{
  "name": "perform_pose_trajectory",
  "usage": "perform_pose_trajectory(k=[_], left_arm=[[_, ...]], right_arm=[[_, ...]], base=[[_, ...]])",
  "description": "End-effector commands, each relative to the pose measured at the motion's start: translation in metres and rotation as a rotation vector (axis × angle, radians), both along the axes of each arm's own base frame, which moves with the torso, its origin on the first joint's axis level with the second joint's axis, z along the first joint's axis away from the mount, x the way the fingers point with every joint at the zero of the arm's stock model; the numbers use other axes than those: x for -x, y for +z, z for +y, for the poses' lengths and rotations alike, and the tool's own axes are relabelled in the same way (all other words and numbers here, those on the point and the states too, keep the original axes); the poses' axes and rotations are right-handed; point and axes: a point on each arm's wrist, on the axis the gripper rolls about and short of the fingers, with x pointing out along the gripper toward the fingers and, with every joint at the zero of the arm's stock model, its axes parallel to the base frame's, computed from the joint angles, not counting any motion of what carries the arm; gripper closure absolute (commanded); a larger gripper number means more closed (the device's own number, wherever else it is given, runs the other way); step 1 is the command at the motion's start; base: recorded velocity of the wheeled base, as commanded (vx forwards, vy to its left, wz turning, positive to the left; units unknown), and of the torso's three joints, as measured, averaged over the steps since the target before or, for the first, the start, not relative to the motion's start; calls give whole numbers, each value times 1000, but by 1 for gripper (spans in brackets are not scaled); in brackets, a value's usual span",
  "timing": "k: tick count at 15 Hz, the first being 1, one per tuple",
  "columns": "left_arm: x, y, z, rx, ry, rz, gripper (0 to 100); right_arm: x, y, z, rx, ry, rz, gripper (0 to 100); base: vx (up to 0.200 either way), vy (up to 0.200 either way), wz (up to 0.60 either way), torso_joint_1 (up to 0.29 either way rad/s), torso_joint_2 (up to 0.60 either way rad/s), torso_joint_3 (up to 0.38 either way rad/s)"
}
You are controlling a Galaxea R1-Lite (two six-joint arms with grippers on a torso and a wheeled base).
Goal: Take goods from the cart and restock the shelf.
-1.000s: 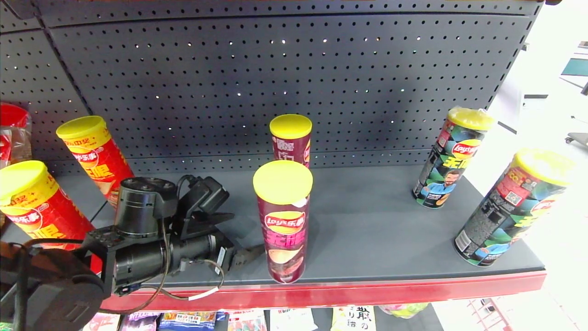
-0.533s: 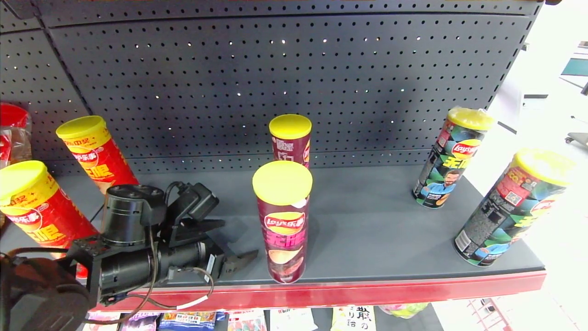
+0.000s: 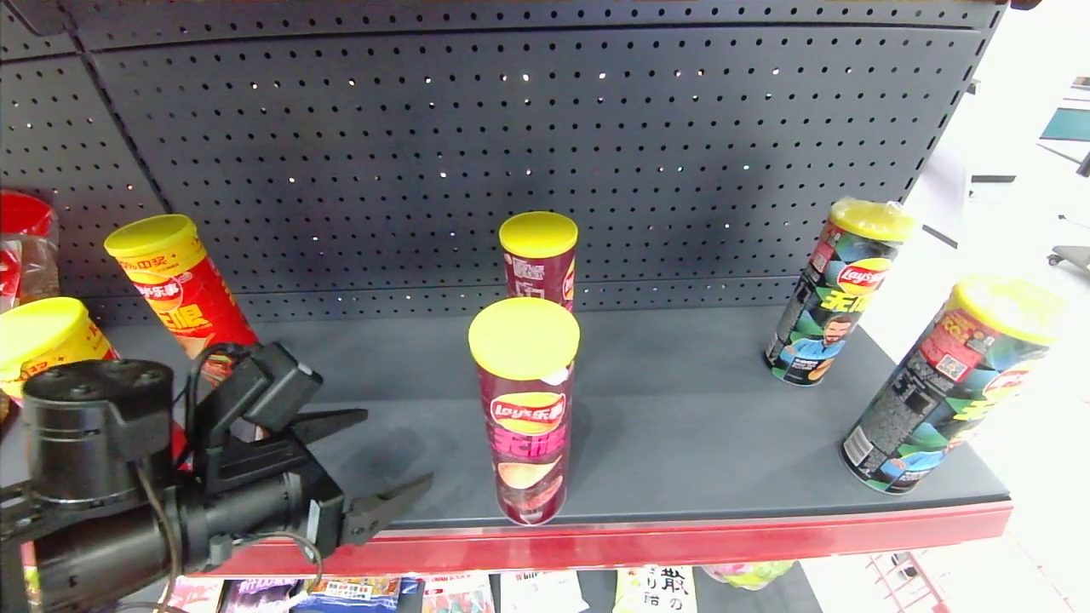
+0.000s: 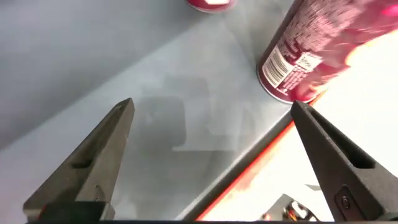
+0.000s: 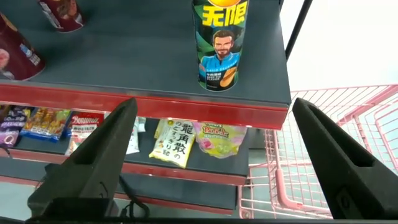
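A maroon can (image 3: 524,417) with a yellow lid stands upright near the front edge of the grey shelf (image 3: 681,409); a second maroon can (image 3: 538,255) stands behind it. My left gripper (image 3: 398,447) is open and empty, to the left of the front can and apart from it. In the left wrist view the left gripper (image 4: 212,104) is spread over bare shelf, with the maroon can (image 4: 317,50) beyond one finger. My right gripper (image 5: 214,102) is open and empty in front of the shelf edge, below a black-green can (image 5: 221,43).
Two red cans (image 3: 174,285) (image 3: 47,340) stand at the shelf's left, two black-green cans (image 3: 839,294) (image 3: 954,383) at its right. A pegboard wall backs the shelf. Snack bags (image 5: 177,140) lie on the lower shelf. A pink wire cart (image 5: 367,137) stands to the right.
My left arm has drawn back to the left, away from the front maroon can. The cans have not moved.
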Motion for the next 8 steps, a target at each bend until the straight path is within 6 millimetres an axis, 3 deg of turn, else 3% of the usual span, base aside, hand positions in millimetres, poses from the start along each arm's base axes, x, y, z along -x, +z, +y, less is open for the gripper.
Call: perform_pose_trajectory(k=[1, 2, 3, 4, 5, 6, 7, 8], left_arm=[[33, 37, 29, 52, 95, -142, 0], [50, 52, 39, 59, 129, -169, 0], [90, 71, 58, 71, 214, -160, 0], [120, 76, 67, 89, 281, -126, 0], [155, 74, 73, 98, 347, -97, 0], [167, 71, 74, 100, 369, -89, 0], [203, 52, 76, 88, 433, -70, 0], [218, 41, 76, 80, 474, -38, 0]], right_arm=[[9, -15, -2, 8, -5, -33, 0], [14, -19, -4, 18, -15, -56, 0], [19, -22, -6, 48, -64, -84, 0], [18, -19, -5, 57, -103, -84, 0], [17, -16, -4, 62, -136, -77, 0], [16, -13, -4, 63, -153, -75, 0], [16, -11, -2, 69, -229, -70, 0], [17, -13, 1, 80, -286, -54, 0]], base=[[0, 0, 0, 0, 0, 0], [0, 0, 0, 0, 0, 0], [0, 0, 0, 0, 0, 0], [0, 0, 0, 0, 0, 0], [0, 0, 0, 0, 0, 0], [0, 0, 0, 0, 0, 0], [0, 0, 0, 0, 0, 0], [0, 0, 0, 0, 0, 0]])
